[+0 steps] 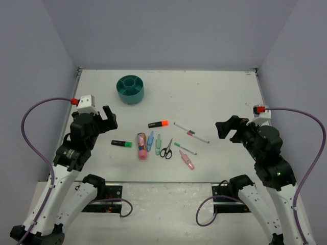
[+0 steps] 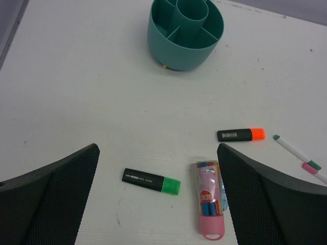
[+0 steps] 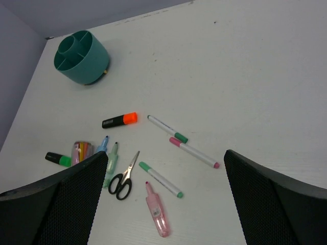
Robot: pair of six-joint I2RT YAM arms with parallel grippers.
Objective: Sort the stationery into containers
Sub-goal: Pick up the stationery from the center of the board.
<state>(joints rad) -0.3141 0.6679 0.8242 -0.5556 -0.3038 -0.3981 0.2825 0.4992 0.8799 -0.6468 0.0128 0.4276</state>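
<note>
Jaws on my left gripper [image 1: 110, 118] and right gripper [image 1: 225, 130] stand spread wide, holding nothing, over the near half of the white table [image 1: 219, 92]. Between them the stationery lies scattered: scissors [image 1: 166, 149], pink tube [image 1: 142, 146], highlighters [image 1: 158, 124], thin pens [image 1: 191, 132]. Farther, left of centre, the teal organiser [image 1: 130, 89] stands upright. Grey walls [image 1: 163, 30] close in the far side.
</note>
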